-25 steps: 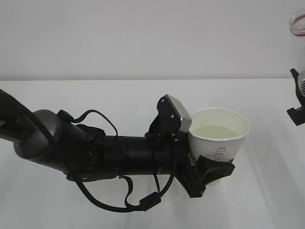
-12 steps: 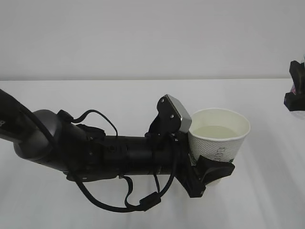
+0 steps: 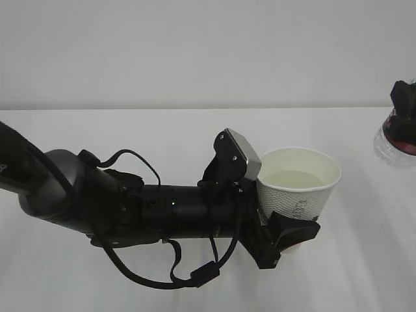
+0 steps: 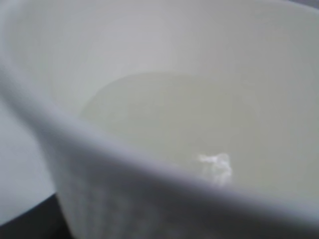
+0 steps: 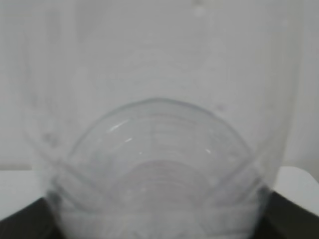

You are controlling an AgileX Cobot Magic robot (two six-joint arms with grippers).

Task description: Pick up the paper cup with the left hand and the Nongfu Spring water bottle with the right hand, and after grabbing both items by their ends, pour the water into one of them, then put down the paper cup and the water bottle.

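Observation:
The white paper cup [image 3: 300, 187] stands upright right of centre, with pale water [image 3: 296, 180] in it. My left gripper [image 3: 290, 232] is shut on the cup's lower part, and the fingers hide its base. In the left wrist view the paper cup [image 4: 99, 199] fills the frame, the water [image 4: 184, 114] inside it. At the exterior view's right edge my right gripper [image 3: 404, 107] holds the Nongfu Spring water bottle [image 3: 388, 145], of which only a clear ribbed part with some red shows. The bottle [image 5: 159, 149] fills the right wrist view, looking nearly empty.
The white table [image 3: 162, 136] runs back to a plain white wall. My left arm [image 3: 130, 208] with its looping cables lies across the left and middle of the table.
The bottle's red-ringed neck has left the top right corner. The right gripper has shifted at the right edge, and a clear part of the bottle now shows below it. Left arm and cup are still.

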